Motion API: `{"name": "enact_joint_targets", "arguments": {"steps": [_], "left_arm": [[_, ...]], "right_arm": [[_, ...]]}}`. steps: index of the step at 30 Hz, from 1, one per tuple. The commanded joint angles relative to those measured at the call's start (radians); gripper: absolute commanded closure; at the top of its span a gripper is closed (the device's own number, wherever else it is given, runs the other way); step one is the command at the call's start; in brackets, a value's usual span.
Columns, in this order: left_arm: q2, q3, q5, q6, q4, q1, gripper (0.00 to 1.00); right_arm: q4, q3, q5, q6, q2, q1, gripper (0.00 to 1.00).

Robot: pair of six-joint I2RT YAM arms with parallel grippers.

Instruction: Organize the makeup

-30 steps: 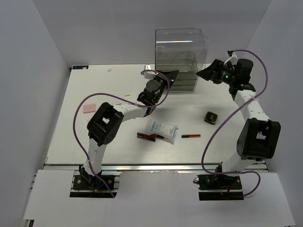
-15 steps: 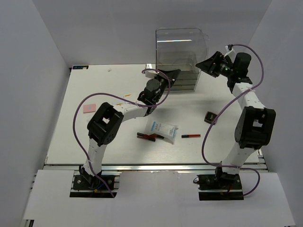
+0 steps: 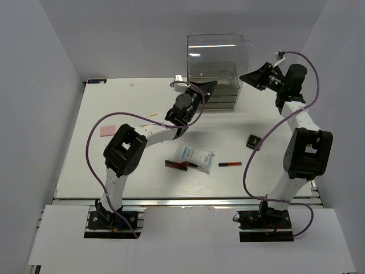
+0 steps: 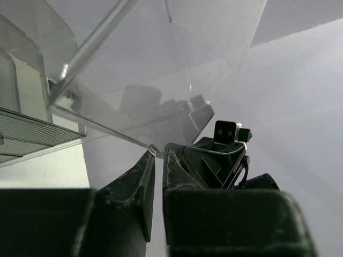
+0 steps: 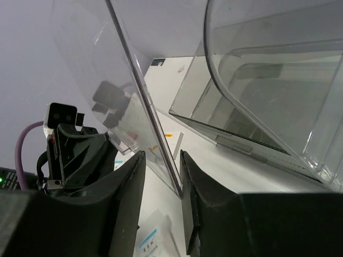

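The makeup lies loose on the white table: red-and-black sticks, white-blue packets, a single red stick, a black square compact and a pink square. Both grippers are up at the clear acrylic box, away from the makeup. My left gripper is shut on the corner of the box's clear front panel. Opposite it, my right gripper straddles the other edge of that panel, with a gap left on one side.
The box's dark drawer stack sits under the lifted panel. Its curved clear body is just left of my right fingers. A small orange-marked piece lies left of the left arm. A packet shows below the right jaws.
My right gripper swung up and forward to the box's panel edge, and its jaws narrowed around it. The left gripper kept its hold and place.
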Motion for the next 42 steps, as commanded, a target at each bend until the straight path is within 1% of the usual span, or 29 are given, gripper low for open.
{"name": "enact_joint_targets", "arguments": {"steps": [1, 2, 3, 6, 7, 9, 10, 12, 13, 15, 16, 17, 18, 21, 22, 24, 25, 28, 29, 30, 31, 33, 34, 35, 36, 37, 38, 42], "left_arm": [[-0.109, 0.034, 0.001, 0.006, 0.006, -0.004, 0.76], [-0.117, 0.029, 0.004, 0.005, 0.003, -0.004, 0.72], [-0.126, 0.01, 0.007, 0.008, 0.002, -0.004, 0.66], [-0.189, -0.041, 0.027, 0.038, -0.026, -0.004, 0.52], [-0.236, -0.085, 0.032, 0.051, -0.055, -0.004, 0.43], [-0.291, -0.154, 0.047, 0.101, -0.099, -0.005, 0.37], [-0.351, -0.177, 0.047, 0.12, -0.154, -0.007, 0.34], [-0.41, -0.227, 0.047, 0.161, -0.202, -0.007, 0.33], [-0.44, -0.274, 0.045, 0.172, -0.258, -0.007, 0.31], [-0.519, -0.299, 0.039, 0.196, -0.36, -0.007, 0.31], [-0.539, -0.305, 0.033, 0.21, -0.497, -0.007, 0.31], [-0.572, -0.302, 0.03, 0.213, -0.571, -0.007, 0.32], [-0.583, -0.296, 0.018, 0.207, -0.739, -0.007, 0.32], [-0.583, -0.267, 0.012, 0.111, -1.011, 0.001, 0.36], [-0.573, -0.256, 0.019, 0.047, -1.184, 0.012, 0.37], [-0.54, -0.241, 0.045, 0.026, -1.283, 0.021, 0.36], [-0.533, -0.236, 0.05, -0.009, -1.354, 0.024, 0.35], [-0.497, -0.225, 0.081, -0.066, -1.414, 0.027, 0.33], [-0.491, -0.227, 0.11, -0.118, -1.416, 0.029, 0.33], [-0.479, -0.231, 0.125, -0.138, -1.407, 0.029, 0.33], [-0.473, -0.237, 0.142, -0.2, -1.403, 0.029, 0.33], [-0.464, -0.248, 0.203, -0.265, -1.393, 0.029, 0.33], [-0.459, -0.254, 0.222, -0.303, -1.405, 0.029, 0.34], [-0.444, -0.253, 0.229, -0.395, -1.426, 0.029, 0.34], [-0.435, -0.25, 0.283, -0.421, -1.448, 0.029, 0.35], [-0.416, -0.235, 0.294, -0.467, -1.49, 0.026, 0.34], [-0.411, -0.227, 0.298, -0.483, -1.508, 0.019, 0.34], [-0.411, -0.225, 0.295, -0.558, -1.505, -0.004, 0.34]], "right_arm": [[0.13, 0.003, -0.087, 0.039, -0.034, 0.013, 0.64], [0.133, 0.006, -0.087, 0.042, -0.034, 0.013, 0.64], [0.142, 0.006, -0.087, 0.047, -0.036, 0.015, 0.64], [0.157, 0.013, -0.088, 0.065, -0.039, 0.015, 0.65], [0.159, 0.015, -0.088, 0.071, -0.037, 0.013, 0.66], [0.166, 0.019, -0.085, 0.079, -0.036, 0.015, 0.67], [0.169, 0.02, -0.084, 0.088, -0.036, 0.013, 0.68], [0.174, 0.02, -0.08, 0.096, -0.034, 0.015, 0.68], [0.18, 0.023, -0.082, 0.102, -0.034, 0.013, 0.69], [0.18, 0.027, -0.084, 0.11, -0.036, 0.013, 0.69], [0.176, 0.033, -0.085, 0.11, -0.036, 0.013, 0.69], [0.173, 0.036, -0.085, 0.11, -0.037, 0.013, 0.69], [0.17, 0.039, -0.085, 0.11, -0.039, 0.013, 0.69], [0.16, 0.041, -0.085, 0.11, -0.043, 0.013, 0.69], [0.16, 0.033, -0.085, 0.11, -0.046, 0.013, 0.69], [0.153, 0.026, -0.084, 0.105, -0.048, 0.013, 0.69], [0.151, 0.021, -0.084, 0.104, -0.051, 0.013, 0.69], [0.134, 0.009, -0.082, 0.093, -0.054, 0.013, 0.69], [0.131, 0.006, -0.079, 0.09, -0.052, 0.013, 0.69], [0.125, 0.006, -0.079, 0.085, -0.052, 0.013, 0.69], [0.123, 0.007, -0.076, 0.081, -0.051, 0.013, 0.69], [0.117, 0.012, -0.076, 0.076, -0.046, 0.013, 0.69], [0.113, 0.016, -0.077, 0.075, -0.045, 0.013, 0.69], [0.111, 0.021, -0.077, 0.075, -0.037, 0.013, 0.69], [0.11, 0.029, -0.077, 0.075, -0.034, 0.013, 0.69], [0.108, 0.033, -0.08, 0.075, -0.031, 0.013, 0.69], [0.107, 0.036, -0.079, 0.075, -0.026, 0.013, 0.69], [0.107, 0.044, -0.074, 0.076, -0.017, 0.013, 0.69]]}}
